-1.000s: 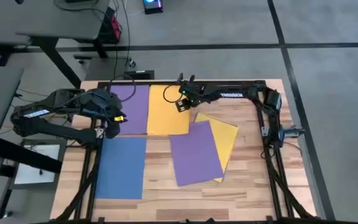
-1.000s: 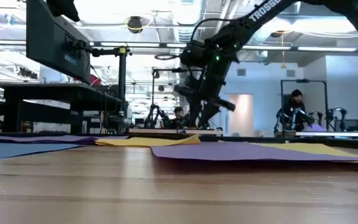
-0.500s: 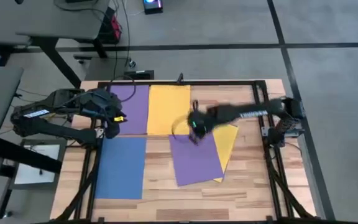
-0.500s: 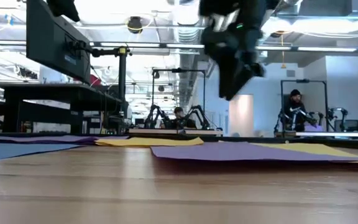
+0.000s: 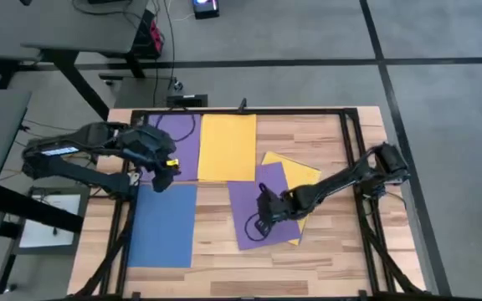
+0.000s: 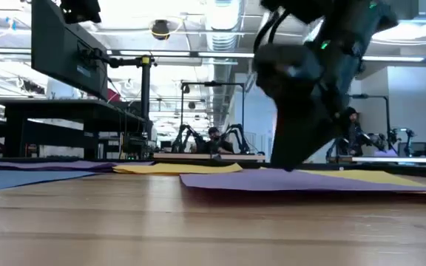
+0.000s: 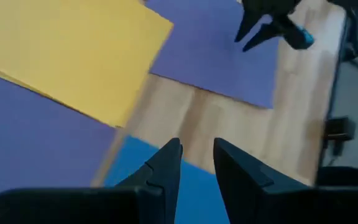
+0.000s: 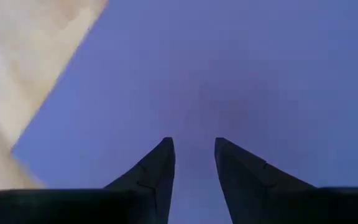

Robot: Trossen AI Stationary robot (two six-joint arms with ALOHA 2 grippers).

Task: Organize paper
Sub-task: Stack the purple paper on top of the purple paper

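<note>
Purple is now what the right gripper (image 5: 264,219) works over: a second ago it hung at the upper middle of the high view above the upright yellow sheet (image 5: 227,147), and it has since swung down to the tilted purple sheet (image 5: 256,186) at lower centre. Its fingers (image 8: 157,168) stand slightly apart, gripping nothing, tips almost touching that sheet. The purple sheet overlaps a skewed yellow sheet (image 5: 301,174) beside it. Judged from this, the tilted pair is next to be straightened. Along the frame's left, a second purple sheet (image 5: 182,138) and the blue sheet (image 5: 164,224) lie squared. The left gripper (image 5: 161,176) hovers between them, shifted a little, slightly parted, empty.
</note>
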